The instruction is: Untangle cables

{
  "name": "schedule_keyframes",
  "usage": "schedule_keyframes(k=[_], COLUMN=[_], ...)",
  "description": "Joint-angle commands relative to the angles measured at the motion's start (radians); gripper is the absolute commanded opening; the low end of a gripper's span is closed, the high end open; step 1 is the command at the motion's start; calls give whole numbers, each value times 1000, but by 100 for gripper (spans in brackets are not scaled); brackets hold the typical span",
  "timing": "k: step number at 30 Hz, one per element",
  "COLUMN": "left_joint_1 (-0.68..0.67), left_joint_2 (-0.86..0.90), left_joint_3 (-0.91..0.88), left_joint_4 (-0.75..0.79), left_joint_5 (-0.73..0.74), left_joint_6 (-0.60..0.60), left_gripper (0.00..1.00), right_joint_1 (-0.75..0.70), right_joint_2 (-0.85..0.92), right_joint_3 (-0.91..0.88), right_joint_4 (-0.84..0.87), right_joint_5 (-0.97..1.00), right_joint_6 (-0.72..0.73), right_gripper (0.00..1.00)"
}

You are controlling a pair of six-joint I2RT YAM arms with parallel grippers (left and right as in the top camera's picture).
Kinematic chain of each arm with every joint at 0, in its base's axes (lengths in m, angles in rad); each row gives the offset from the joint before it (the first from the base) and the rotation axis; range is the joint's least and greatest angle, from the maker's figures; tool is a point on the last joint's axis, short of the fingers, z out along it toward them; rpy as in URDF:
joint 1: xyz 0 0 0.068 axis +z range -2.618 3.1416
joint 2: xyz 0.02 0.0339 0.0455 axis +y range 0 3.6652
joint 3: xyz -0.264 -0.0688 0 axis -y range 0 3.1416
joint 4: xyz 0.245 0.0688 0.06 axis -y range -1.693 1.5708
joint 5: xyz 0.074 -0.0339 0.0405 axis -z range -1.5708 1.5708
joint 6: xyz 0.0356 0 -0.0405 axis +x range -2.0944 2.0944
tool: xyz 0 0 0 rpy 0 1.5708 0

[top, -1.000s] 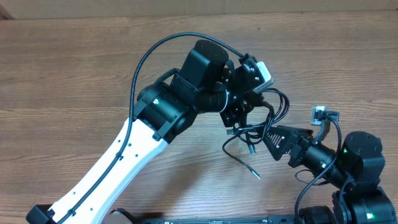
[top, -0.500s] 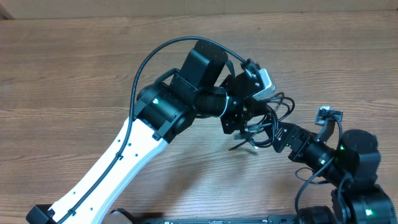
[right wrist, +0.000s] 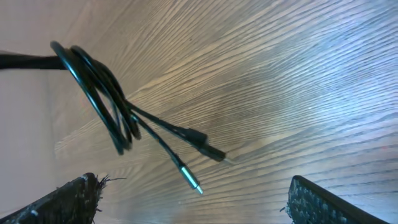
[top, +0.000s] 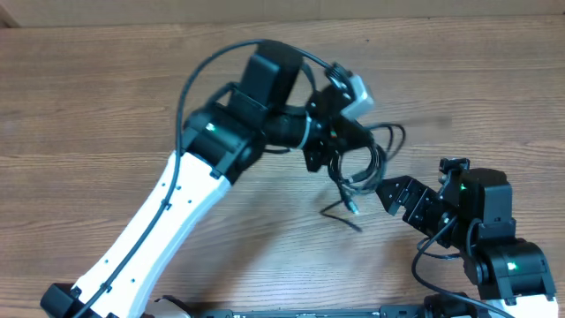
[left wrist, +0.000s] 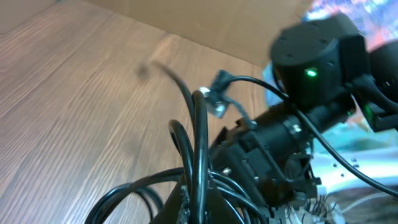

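Note:
The cables (top: pixel 375 157) are a bundle of thin black loops hanging off the table, with my left gripper (top: pixel 340 163) shut on them. Their plug ends (top: pixel 354 208) dangle below the loops. In the left wrist view the cables (left wrist: pixel 198 134) rise straight out of my left gripper (left wrist: pixel 202 210), at the bottom edge. My right gripper (top: pixel 395 196) stands open just right of the plug ends, holding nothing. In the right wrist view the cables (right wrist: pixel 102 99) hang at upper left. Two plug ends (right wrist: pixel 186 174) point down toward the gap of my right gripper (right wrist: pixel 193 205), whose fingers (right wrist: pixel 68 200) stand wide apart.
The wooden table (top: pixel 106 106) spreads left and behind both arms. A thicker black cable (top: pixel 199 84) arches over the left arm. The right arm's body (top: pixel 499 256) sits at the front right, and shows close ahead in the left wrist view (left wrist: pixel 311 56).
My left gripper has hardly moved, keeping the cable bundle with it. The right arm has turned, and its gripper now sits apart from the loops.

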Motion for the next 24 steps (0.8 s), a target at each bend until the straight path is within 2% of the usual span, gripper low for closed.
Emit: schedule_keyframes(k=[1, 5, 8, 17, 24], left_joint_1=[36, 34, 29, 20, 21], left_joint_2=[-22, -22, -22, -22, -22], left_joint_3=[23, 23, 23, 23, 23], left_joint_4=[3, -12, -12, -19, -34], left_joint_5=[50, 49, 49, 81, -32], left_joint_6=[-79, -81, -81, -80, -82], left_gripper=[4, 4, 4, 4, 4], right_joint_1=[-2, -2, -2, -2, -2], right_joint_2=[-4, -4, -4, -4, -4], right_joint_3=[12, 13, 13, 13, 13], right_joint_4=[12, 52, 164, 327, 356], right_joint_5=[26, -48, -203, -413, -488], right_joint_6=[-2, -6, -13, -13, -13], right_gripper=[95, 96, 96, 96, 95])
